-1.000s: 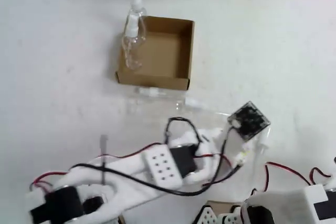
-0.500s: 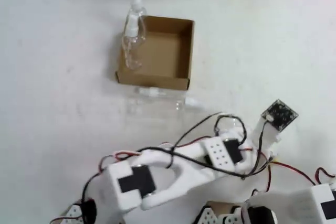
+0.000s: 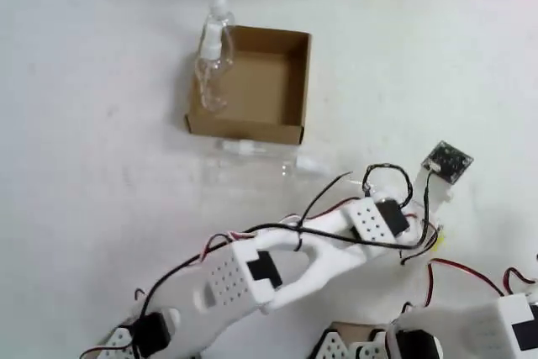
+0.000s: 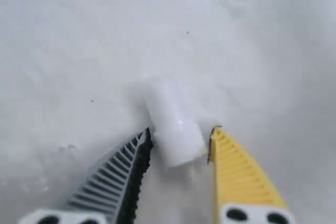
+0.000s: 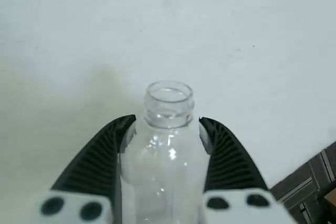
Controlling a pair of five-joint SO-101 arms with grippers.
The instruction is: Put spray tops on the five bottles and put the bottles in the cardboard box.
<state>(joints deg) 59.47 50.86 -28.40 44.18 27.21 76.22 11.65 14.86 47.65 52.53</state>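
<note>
Right end effector [image 5: 167, 123] is clenching one uncapped clear bottle [image 5: 165, 156] at its shoulders. Left end effector [image 4: 180, 131] is straddling one white spray top [image 4: 170, 121] lying on the desk [image 3: 101, 124], jaws released, just beside its sides. Judgement: closing squarely on the top's body should be keeping it from rolling out. Farther off, two faint clear pieces are lying before the one cardboard box [image 3: 277, 132], and two topped bottles [image 3: 210, 52] are sitting at its left wall.
</note>
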